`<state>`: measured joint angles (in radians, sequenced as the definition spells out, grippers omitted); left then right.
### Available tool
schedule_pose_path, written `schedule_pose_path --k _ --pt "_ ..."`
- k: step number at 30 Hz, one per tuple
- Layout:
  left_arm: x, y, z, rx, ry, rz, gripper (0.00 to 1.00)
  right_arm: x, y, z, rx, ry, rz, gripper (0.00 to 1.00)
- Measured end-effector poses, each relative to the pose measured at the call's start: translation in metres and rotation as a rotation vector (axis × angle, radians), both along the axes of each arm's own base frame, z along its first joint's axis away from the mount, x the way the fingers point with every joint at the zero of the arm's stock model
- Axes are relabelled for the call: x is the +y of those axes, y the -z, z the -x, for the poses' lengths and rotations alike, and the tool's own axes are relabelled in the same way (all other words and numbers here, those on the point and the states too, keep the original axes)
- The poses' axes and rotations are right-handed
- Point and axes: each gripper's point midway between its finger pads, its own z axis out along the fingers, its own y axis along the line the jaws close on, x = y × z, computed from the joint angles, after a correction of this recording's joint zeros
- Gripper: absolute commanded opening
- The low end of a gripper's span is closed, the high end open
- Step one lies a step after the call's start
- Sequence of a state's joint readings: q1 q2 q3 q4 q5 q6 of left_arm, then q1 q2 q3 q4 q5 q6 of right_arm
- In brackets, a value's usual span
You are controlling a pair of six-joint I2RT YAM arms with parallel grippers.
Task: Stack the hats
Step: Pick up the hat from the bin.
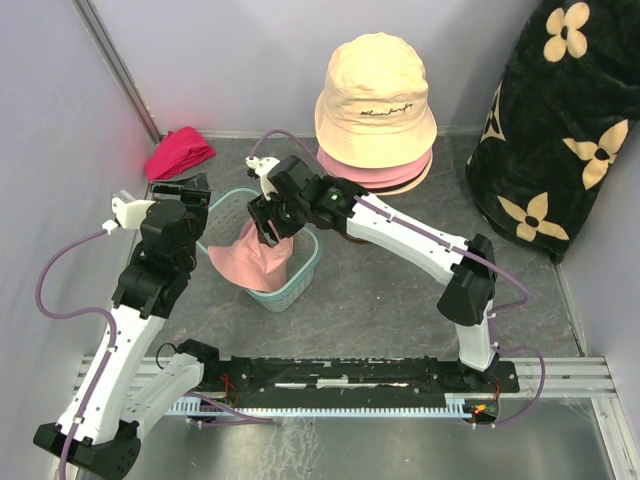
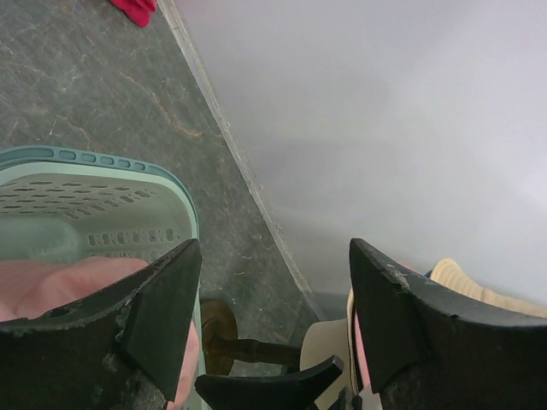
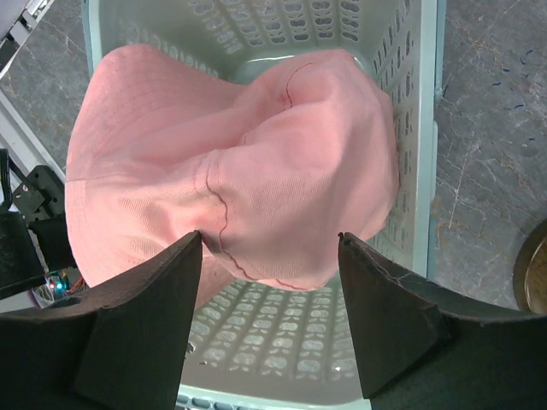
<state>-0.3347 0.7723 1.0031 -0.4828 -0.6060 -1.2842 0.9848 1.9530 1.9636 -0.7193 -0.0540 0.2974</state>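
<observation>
A pale green basket (image 1: 303,272) with many small holes stood in the middle of the top view, on the dark grey table (image 1: 400,310). At the upper left, near the wall, a red cloth (image 1: 178,152) lay crumpled. At the right edge a big black fabric with cream flowers (image 1: 560,130) filled the corner. The right arm (image 1: 410,235) stretched across the table between the basket and the hats at the upper middle.

There a beige hat (image 1: 375,95) sat on top of a stacked pink hat (image 1: 372,170), of which only the brim showed. A loose pink hat (image 3: 231,171) lay inside the basket. It was soft and wrinkled, the crown folded in, and one side covered the rim of the basket.

The right gripper (image 3: 272,256) hung directly above the loose pink hat, fingers wide apart and holding nothing. If the tips touched the cloth, I could not tell. The left gripper (image 2: 273,290) was just beside the basket's upper left corner in the top view, also spread apart and empty. In its own view the basket and the hat showed at the lower left.
</observation>
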Motion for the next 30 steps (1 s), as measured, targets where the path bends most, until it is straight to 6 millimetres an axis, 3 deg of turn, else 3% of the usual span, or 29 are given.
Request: schedule_pose_path --k 9,22,25,28,30 --pt "0.002 0.0 0.0 0.001 -0.007 -0.01 0.77 0.004 0.005 -0.005 0.005 0.019 0.004 0.69" --pt "0.004 0.0 0.0 0.002 -0.017 -0.018 0.77 0.011 0.006 -0.001 0.044 0.0 -0.029 0.5" --pt "0.004 0.0 0.0 0.002 -0.017 -0.018 0.77 0.013 0.01 -0.001 0.057 -0.005 -0.03 0.43" --pt "0.004 0.0 0.001 0.002 -0.017 -0.018 0.77 0.014 0.015 -0.001 0.068 -0.006 -0.027 0.26" --pt "0.004 0.0 0.001 0.002 -0.017 -0.018 0.77 0.014 0.017 -0.002 0.069 -0.006 -0.024 0.21"
